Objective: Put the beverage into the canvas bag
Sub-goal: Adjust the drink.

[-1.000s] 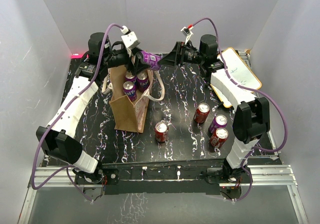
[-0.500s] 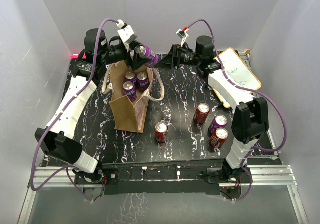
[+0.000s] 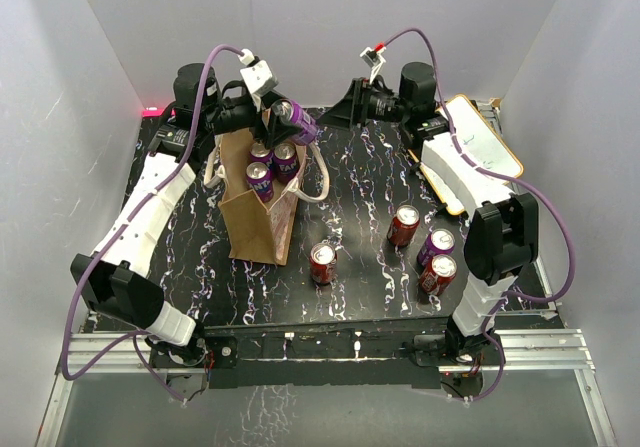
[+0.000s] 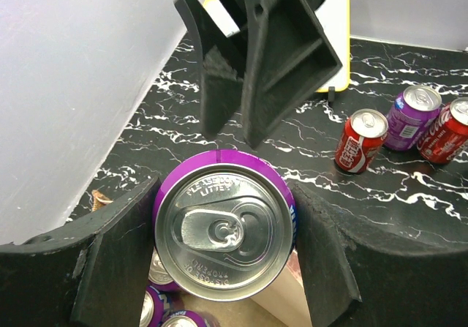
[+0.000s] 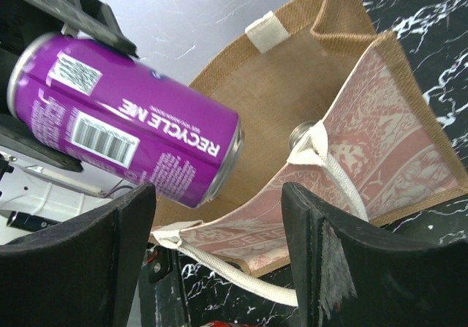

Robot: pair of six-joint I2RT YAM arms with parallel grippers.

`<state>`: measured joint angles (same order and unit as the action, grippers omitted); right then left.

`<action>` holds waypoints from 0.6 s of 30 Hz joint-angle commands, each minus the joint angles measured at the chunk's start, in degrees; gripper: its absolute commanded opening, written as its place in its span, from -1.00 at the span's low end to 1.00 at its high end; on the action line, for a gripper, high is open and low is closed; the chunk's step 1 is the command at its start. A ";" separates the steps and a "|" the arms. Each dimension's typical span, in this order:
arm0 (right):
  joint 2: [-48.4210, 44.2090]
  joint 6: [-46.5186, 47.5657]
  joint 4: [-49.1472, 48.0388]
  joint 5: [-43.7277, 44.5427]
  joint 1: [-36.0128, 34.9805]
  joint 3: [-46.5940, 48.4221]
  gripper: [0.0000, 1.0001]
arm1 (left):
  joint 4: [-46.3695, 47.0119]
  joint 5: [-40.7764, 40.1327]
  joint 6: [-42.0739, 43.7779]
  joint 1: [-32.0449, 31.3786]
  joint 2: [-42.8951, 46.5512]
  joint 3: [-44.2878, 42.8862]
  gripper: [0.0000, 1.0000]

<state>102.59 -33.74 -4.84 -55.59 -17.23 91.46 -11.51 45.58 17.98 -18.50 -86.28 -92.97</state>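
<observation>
The black marbled counter (image 3: 360, 257) carries the canvas bag (image 3: 255, 227), which stands open directly beneath the left hand (image 3: 283, 117). That hand is clamped on the purple can (image 3: 300, 124). In the last second the right hand (image 3: 338, 115) has let go of that can and drawn back from it. Its fingers (image 5: 66, 268) are now spread wide on nothing, and the left hand has tipped the can toward the bag's mouth. The handover looks finished, so only the drop remains. The left wrist view adds what the overhead hides: the can's lid squarely between both fingers, with other cans (image 4: 152, 272) in the bag just under it. The right wrist view shows the can's side slanting above the open mouth.
</observation>
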 commanded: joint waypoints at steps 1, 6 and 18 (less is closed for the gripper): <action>-0.27 0.50 -2.37 1.58 1.00 5.98 0.32 | 3.57 4.22 1.57 -0.15 4.90 -1.02 -1.00; 1.09 0.50 -1.16 1.70 -0.20 5.93 0.14 | 4.48 4.60 0.53 -0.13 4.17 -2.26 -1.00; 0.25 3.23 -0.42 0.37 -4.01 1.20 -0.04 | 8.01 2.05 -2.59 -0.13 3.22 -3.09 -1.00</action>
<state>104.03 -32.69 -4.45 -54.33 -19.81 93.30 -11.81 46.72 16.36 -18.35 -86.13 -92.86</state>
